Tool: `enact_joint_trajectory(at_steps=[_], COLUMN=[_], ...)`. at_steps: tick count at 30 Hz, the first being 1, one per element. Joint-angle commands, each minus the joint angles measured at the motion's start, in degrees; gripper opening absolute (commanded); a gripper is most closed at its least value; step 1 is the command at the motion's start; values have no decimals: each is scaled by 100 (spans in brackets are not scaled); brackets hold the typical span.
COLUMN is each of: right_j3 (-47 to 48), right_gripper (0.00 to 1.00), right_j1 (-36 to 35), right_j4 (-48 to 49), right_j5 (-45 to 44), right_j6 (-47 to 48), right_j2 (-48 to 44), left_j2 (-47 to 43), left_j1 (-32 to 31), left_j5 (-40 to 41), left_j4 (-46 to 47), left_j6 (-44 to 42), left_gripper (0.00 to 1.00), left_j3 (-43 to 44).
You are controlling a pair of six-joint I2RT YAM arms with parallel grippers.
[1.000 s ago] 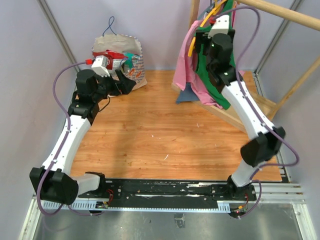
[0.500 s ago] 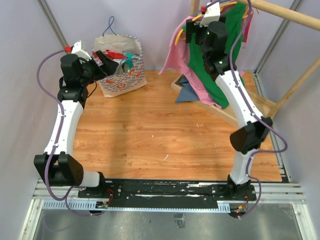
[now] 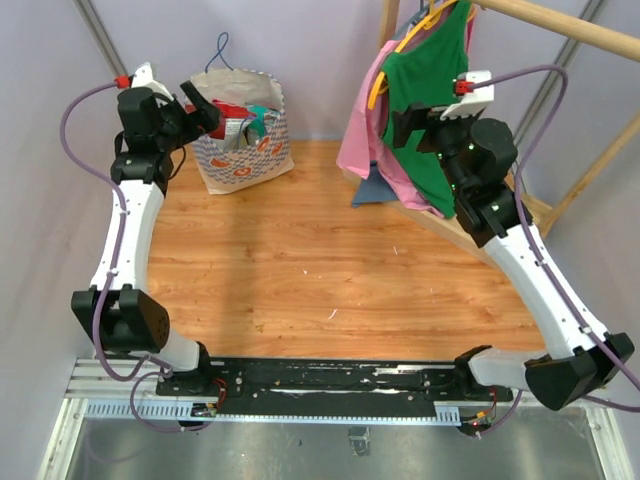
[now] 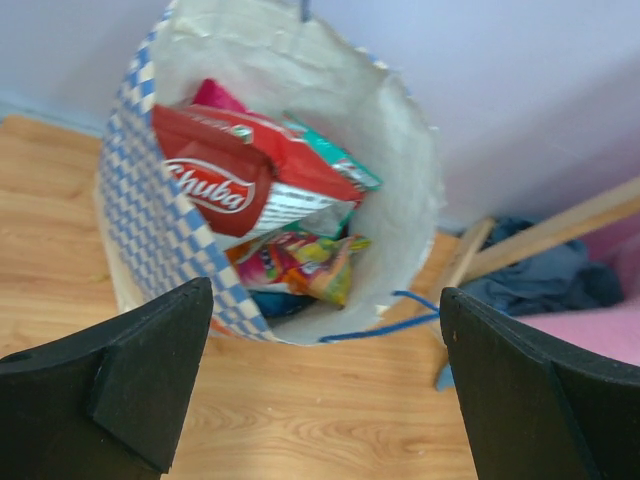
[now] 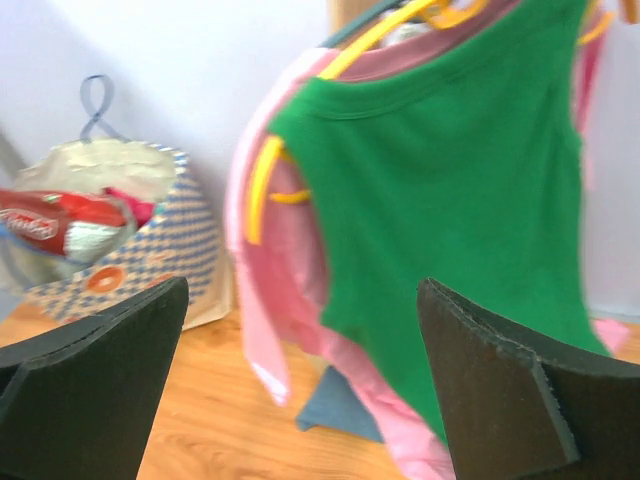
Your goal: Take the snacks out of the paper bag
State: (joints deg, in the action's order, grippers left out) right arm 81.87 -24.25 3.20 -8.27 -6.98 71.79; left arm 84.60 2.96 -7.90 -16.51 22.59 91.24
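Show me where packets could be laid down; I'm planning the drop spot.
The table is bare across its middle, between the paper bag, the arm-base rail and the hanging garments. Crowded: far right corner, with rack base and grey-blue cloth.

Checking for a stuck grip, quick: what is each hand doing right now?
Left hand: open, empty, facing the paper bag of snacks.
Right hand: open, empty, facing the green shirt.

Left gripper lifted slightly and shifted left to the paper bag's upper left rim, right gripper drawn back from the hanging green shirt, pink garment fallen straight again.
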Motion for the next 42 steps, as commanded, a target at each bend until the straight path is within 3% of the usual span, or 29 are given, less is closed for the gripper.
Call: enact_joint_trajectory(at_steps=[1,8,13,16,22,27,32,42], right_j3=[62,2228,4272,5114,3879,3528,3198,1623], right_gripper=[99,99,99,99,99,99,99,99], right_j1=[-665,-1026,-1152,-1178,-1178,-1177,-1178,-1185], right_j4=[-77,-752,-1163,-1588,-860,-907,-917,-165], right_j5=[585,1270,1857,1863,1955,1963,1843,1608], right_j6=[-316,-993,-1333,-1330,-1393,-1314,-1181,-1422], right_j2=[392,2648,4681,5248,4861,4831,4667,3561], left_j2=[221,514,767,1133,1814,2129,2153,1248], left_j1=[82,88,92,91,91,69,64,-61], left_j5=[882,2492,2066,1784,1701,1666,1620,1325], left_j4=[-356,-551,152,204,66,-58,-357,-172], left_j6=[-41,-14,126,150,135,83,-41,18], left_gripper=[100,100,100,100,100,95,72,33], left_j3=[-23,-150,-430,-233,339,787,827,-644])
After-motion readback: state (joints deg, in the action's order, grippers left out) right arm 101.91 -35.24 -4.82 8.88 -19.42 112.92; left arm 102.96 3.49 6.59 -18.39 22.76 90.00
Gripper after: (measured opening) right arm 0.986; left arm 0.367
